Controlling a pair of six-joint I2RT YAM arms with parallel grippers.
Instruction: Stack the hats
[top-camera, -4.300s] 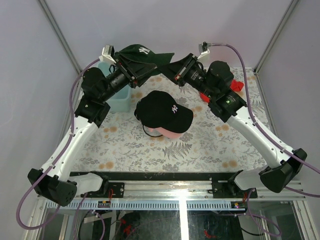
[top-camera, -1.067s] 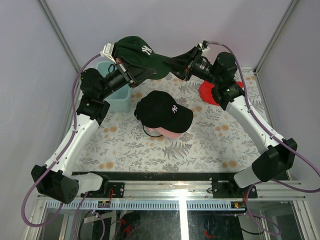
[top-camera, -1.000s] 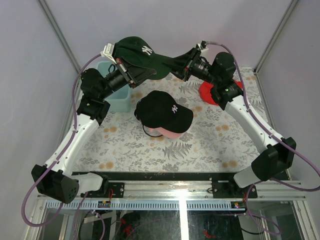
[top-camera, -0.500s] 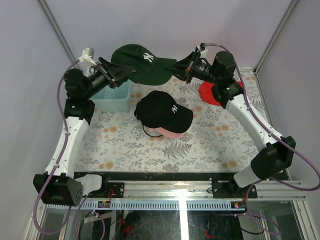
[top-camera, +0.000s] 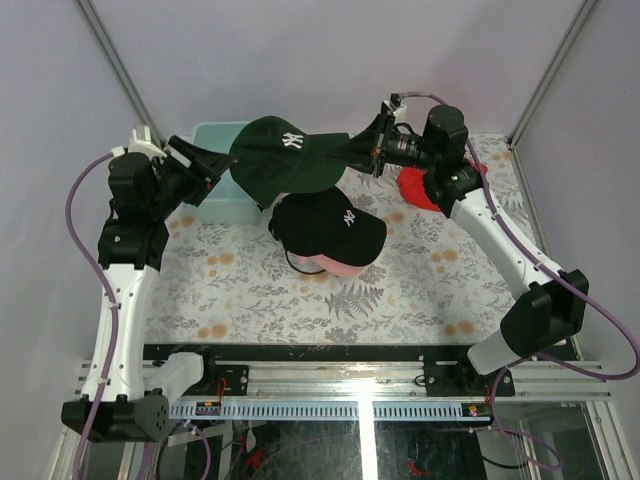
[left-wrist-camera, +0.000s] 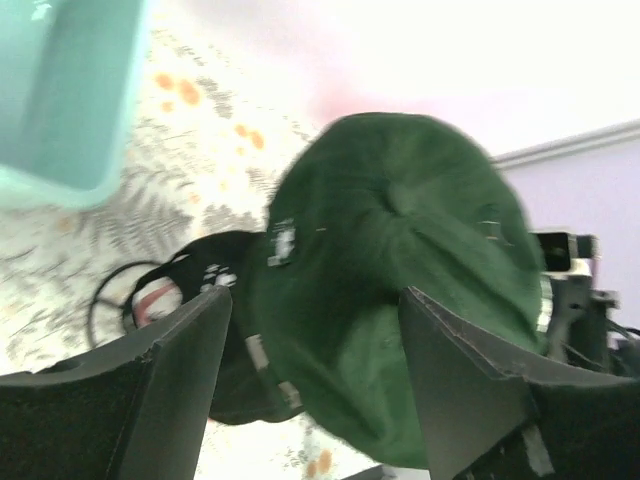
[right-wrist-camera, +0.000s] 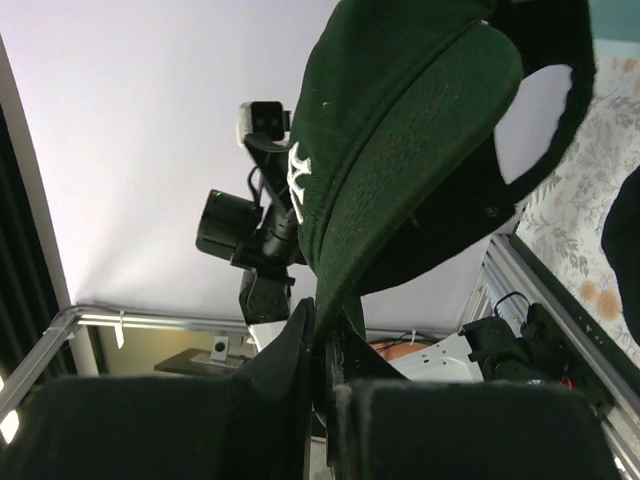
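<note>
Right gripper (top-camera: 362, 152) pinches the green cap (top-camera: 290, 155) by its brim, above the black cap (top-camera: 325, 222).
My left gripper (top-camera: 205, 160) is wide, holding nothing, near the tub (top-camera: 215, 135) at the bench's far-left corner.

Overhead the light is even and soft, with hard white glare on the near rail (top-camera: 362, 372). The left wrist view is washed out on top and smeared, the green cap (left-wrist-camera: 400, 300) soft. The right wrist view is crisp and backlit.
</note>
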